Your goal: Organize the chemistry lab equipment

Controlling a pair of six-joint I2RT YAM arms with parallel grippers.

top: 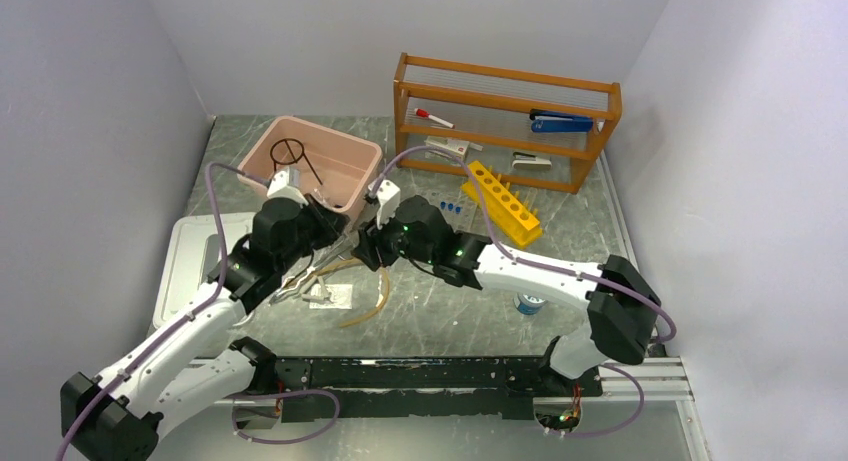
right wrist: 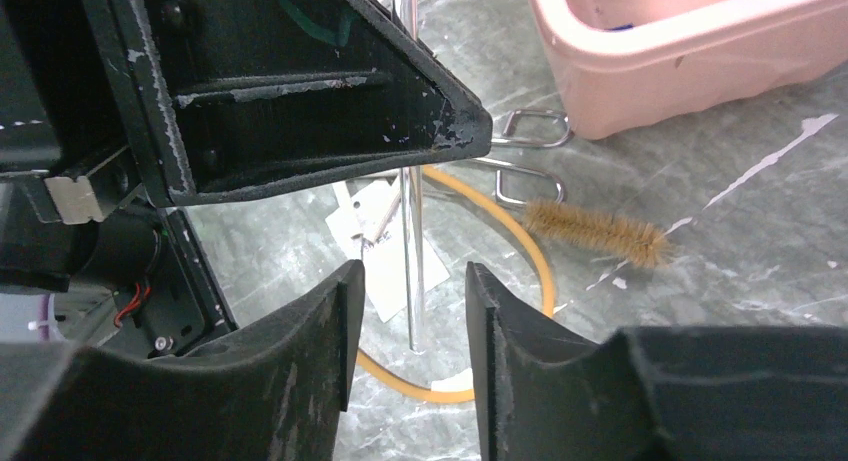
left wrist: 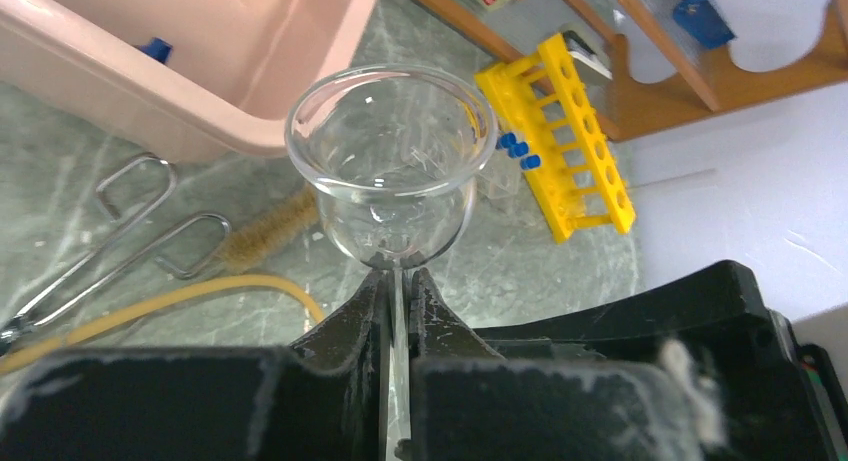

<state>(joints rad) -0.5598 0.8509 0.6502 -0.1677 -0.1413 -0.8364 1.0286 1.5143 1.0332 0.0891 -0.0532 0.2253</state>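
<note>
Lab equipment is mostly unsorted, seen from above. The wire stand (top: pixel 290 153) and a small blue item lie in the pink tub (top: pixel 330 133) at 11 o'clock. Near the centre of the counter (top: pixel 440 311), tongs (top: pixel 300 281) and tubing (top: pixel 380 296) lie loose. Blue-capped tubes (top: pixel 447 207) sit at 1 o'clock beside a yellow rack (top: pixel 505 201). The job looks early, with most pieces yet to be placed.

Left wrist view: the left pincer (left wrist: pixel 397 281) is clenched on the thin stem of a glass funnel (left wrist: pixel 390 151). The funnel's bowl stands out ahead at 12 o'clock, raised over the counter. Tongs, a brush (left wrist: pixel 268 231) and tubing lie beneath at 9 o'clock.

Right wrist view: the right pincer (right wrist: pixel 410 271) is released, its jaws apart on either side of the same stem without touching it. The left pincer grips that stem just above, at 12 o'clock. The brush lies at 3 o'clock and the tub at 1 o'clock.
</note>
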